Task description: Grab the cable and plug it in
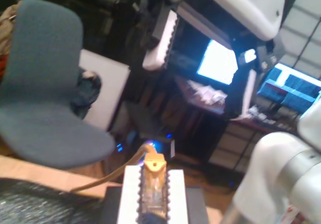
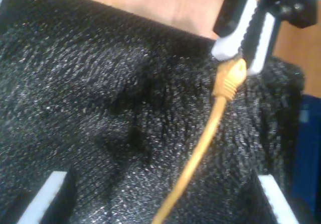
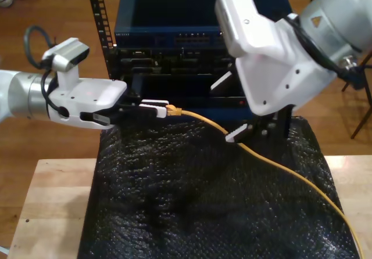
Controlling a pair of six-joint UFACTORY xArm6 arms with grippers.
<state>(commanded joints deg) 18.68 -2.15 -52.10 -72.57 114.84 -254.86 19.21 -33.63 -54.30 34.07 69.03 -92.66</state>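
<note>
Exterior view: yellow-orange cable (image 3: 273, 163), clear plug (image 3: 171, 111) pinched by my first hand (image 3: 156, 107).

Light wood worktop (image 3: 49, 201), exterior view: bare strip at lower left, small patch at right edge. Black textured foam mat (image 3: 203, 201) lies directly on it, covers most of lower frame. Yellow-orange cable (image 3: 290, 175) trails across mat toward lower right corner.
</note>
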